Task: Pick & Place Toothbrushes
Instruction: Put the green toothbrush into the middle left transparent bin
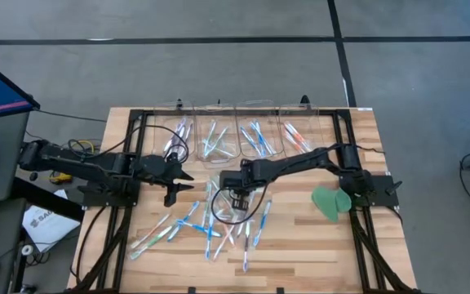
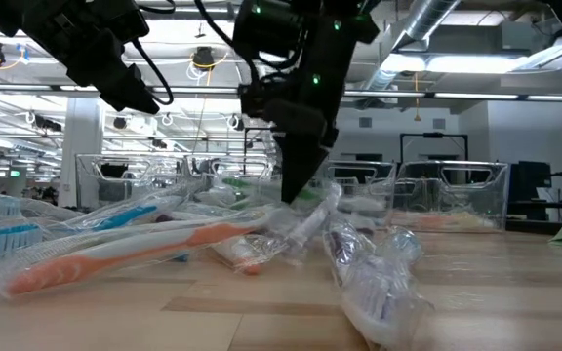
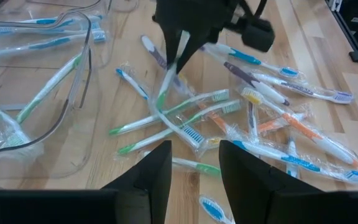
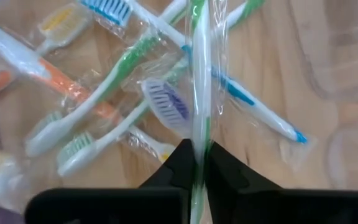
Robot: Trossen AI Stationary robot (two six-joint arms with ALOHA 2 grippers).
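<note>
Low view first: nearest the front edge of the wooden tabletop (image 1: 300, 253) lies the loose heap of thin, plastic-wrapped toothbrushes (image 1: 210, 224), white handles with orange, blue, green and purple accents. I count roughly fifteen in the heap; the overlaps make an exact number impossible.

Directly over the heap, the right claw (image 4: 197, 163) is closed on one green-and-white wrapped toothbrush (image 4: 197, 81), pinching its handle between the two dark fingers. That brush runs straight out from the claw and crosses above a purple-bristled brush (image 4: 166, 102) and others. To do this lift well, the claw should rise straight up and slowly, since the crinkled wrappers of neighbours beneath could snag and drag along; the grip looks thin, so the brush could pivot if swung fast.

Beside the heap, on its left, the left claw (image 3: 194, 165) hangs with fingers parted, holding nothing.

Beyond the heap stand four clear plastic bins (image 1: 243, 135) in a row, each holding a few brushes sorted by accent. Right of the heap lies one green two-lobed object.
</note>
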